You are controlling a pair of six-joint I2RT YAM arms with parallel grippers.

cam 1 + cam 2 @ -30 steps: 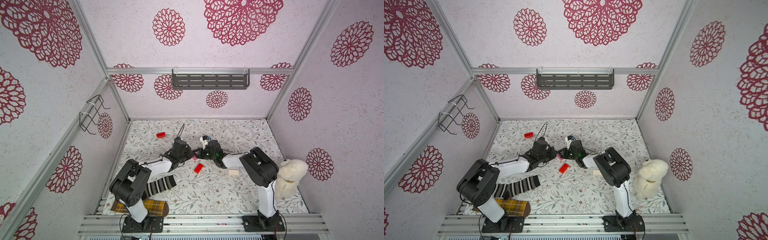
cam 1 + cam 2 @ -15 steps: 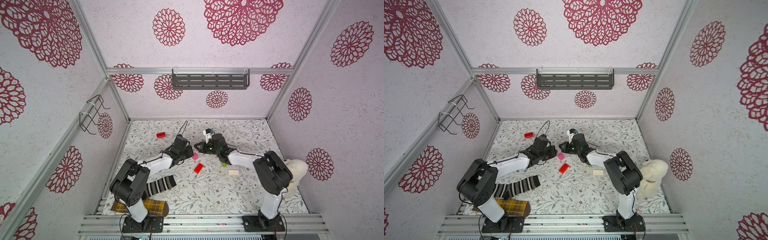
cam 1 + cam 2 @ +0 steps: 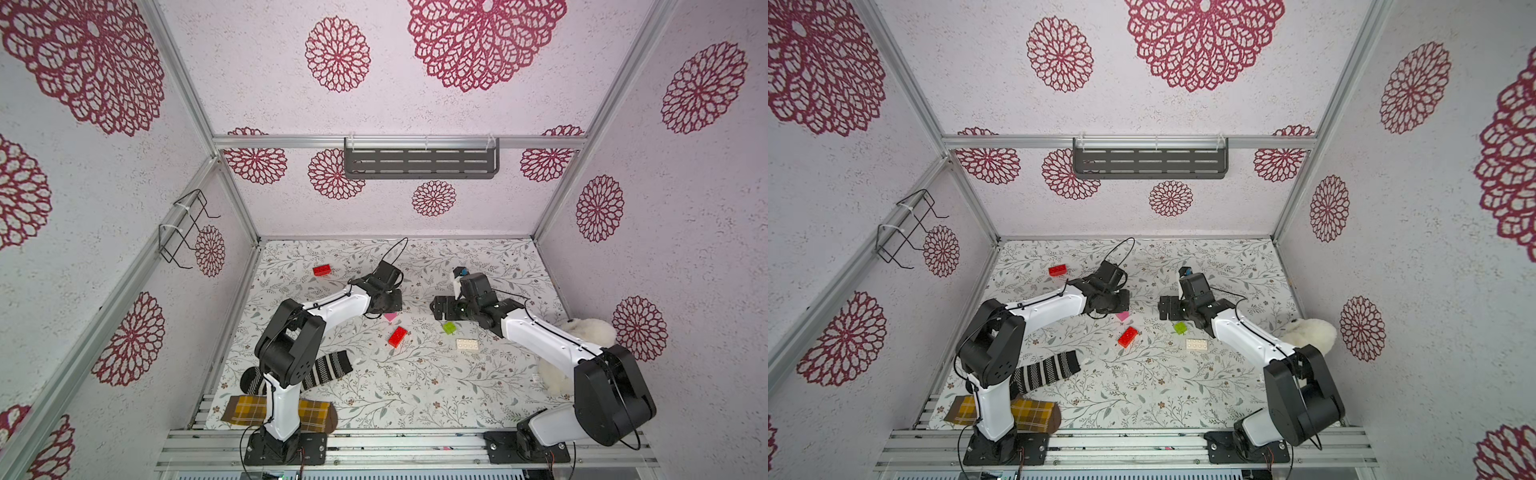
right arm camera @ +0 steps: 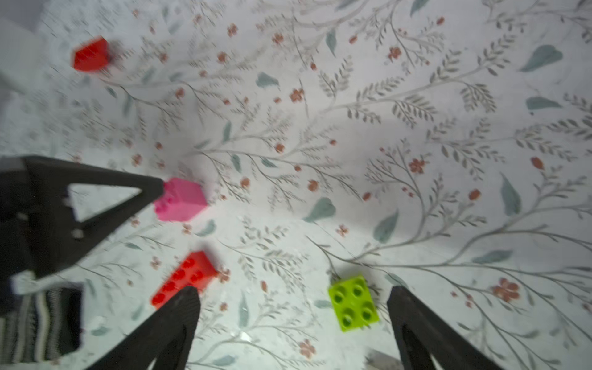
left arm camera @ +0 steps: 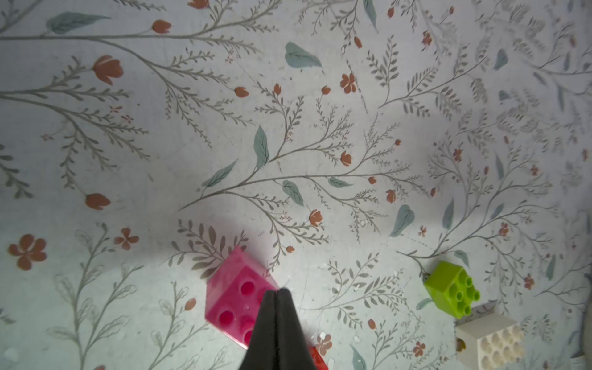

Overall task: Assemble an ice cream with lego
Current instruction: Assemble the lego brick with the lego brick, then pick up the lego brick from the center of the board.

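Note:
The ice cream is out of view; the lego lie loose on the floral mat. My left gripper (image 5: 278,291) is shut with nothing between its fingers, its tip above a pink brick (image 5: 238,298) (image 3: 390,317). My right gripper (image 4: 293,296) is open, and a lime-green brick (image 4: 352,302) (image 3: 449,327) lies on the mat below its fingers. A red brick (image 3: 397,336) (image 4: 184,278) lies near the pink one, and a white brick (image 3: 466,344) (image 5: 488,339) sits beside the green one. Another red brick (image 3: 322,270) lies far back on the left.
A striped sock (image 3: 320,370) and a yellow plaid sock (image 3: 249,409) lie at the front left by the left arm's base. A white plush toy (image 3: 582,332) sits against the right wall. A dark shelf (image 3: 419,162) hangs on the back wall.
The two grippers, close together mid-mat a second ago, have drawn apart. My right gripper has opened and moved to the right, over the green brick on the mat.

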